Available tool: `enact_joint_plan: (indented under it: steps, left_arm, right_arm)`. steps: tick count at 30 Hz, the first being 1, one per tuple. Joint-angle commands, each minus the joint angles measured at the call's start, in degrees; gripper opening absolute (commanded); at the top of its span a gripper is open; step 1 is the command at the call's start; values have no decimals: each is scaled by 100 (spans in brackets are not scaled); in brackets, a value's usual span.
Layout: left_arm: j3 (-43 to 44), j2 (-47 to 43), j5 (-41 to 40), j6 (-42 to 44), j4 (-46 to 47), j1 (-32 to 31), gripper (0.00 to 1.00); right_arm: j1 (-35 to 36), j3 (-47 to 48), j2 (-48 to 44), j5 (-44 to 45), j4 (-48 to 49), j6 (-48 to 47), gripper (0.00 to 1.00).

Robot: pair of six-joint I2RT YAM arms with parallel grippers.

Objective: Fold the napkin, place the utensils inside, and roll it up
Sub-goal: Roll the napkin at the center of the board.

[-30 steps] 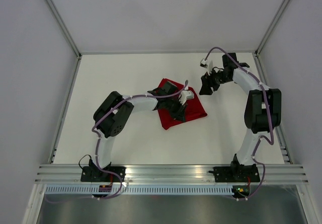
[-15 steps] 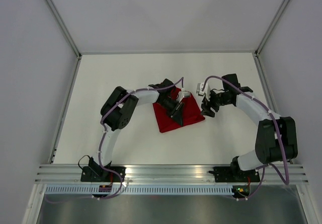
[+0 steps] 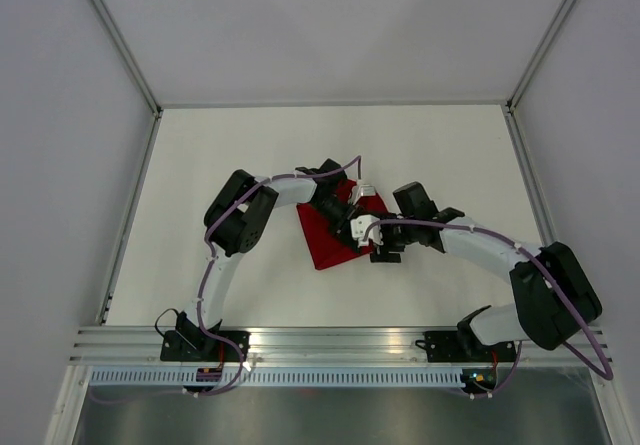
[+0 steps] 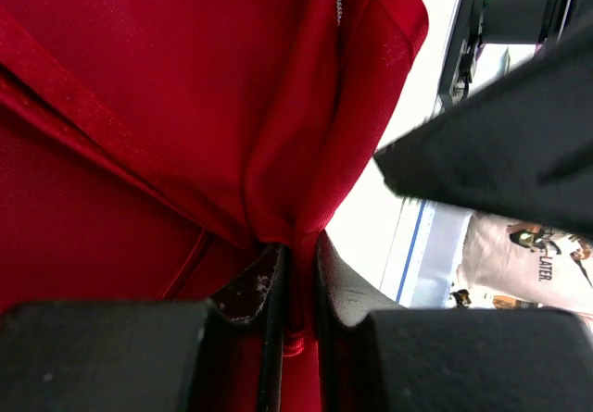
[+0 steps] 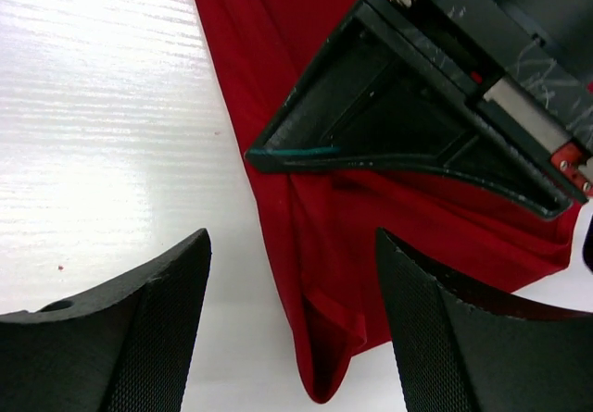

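Observation:
The red napkin lies bunched at the table's middle. My left gripper is shut on a fold of it; in the left wrist view the cloth is pinched between the fingertips and drapes away from them. My right gripper is open just right of the napkin's near corner. In the right wrist view its jaws straddle a folded corner of the cloth without touching it, and the left gripper's finger hangs just beyond. No utensils are in view.
The white table is bounded by a metal rail at the near edge and grey walls on the other sides. The two arms crowd close together over the napkin.
My right arm has swung from the far right in to the napkin's right side, with its gripper open. My left gripper has drawn the napkin slightly left, and the cloth is still about as wide as before.

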Motion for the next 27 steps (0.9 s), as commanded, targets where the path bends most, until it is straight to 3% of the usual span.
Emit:
enact_joint_plan:
  steps: [1, 8, 14, 15, 21, 24, 27]
  left_arm:
    - [-106, 383, -895, 76, -280, -1, 2]
    - [-97, 383, -912, 93, -289, 25, 2]
    - [-89, 400, -912, 128, -307, 52, 2]
    - [-89, 409, -912, 137, -307, 60, 2]
    - [-71, 356, -886, 146, -316, 96, 2]
    - [-71, 269, -956, 102, -289, 131, 13]
    - [-159, 23, -1114, -56, -105, 157, 32]
  right_arm:
    - [218, -41, 126, 220, 650, -141, 77]
    - [499, 29, 460, 361, 685, -168, 74]
    - [579, 117, 707, 353, 563, -115, 52]
    - [579, 144, 733, 344, 528, -106, 44]
    - [579, 670, 1093, 247, -227, -89, 28]
    - [561, 1180, 1462, 107, -893, -150, 19]
    - [482, 1681, 1962, -86, -1537, -255, 15]
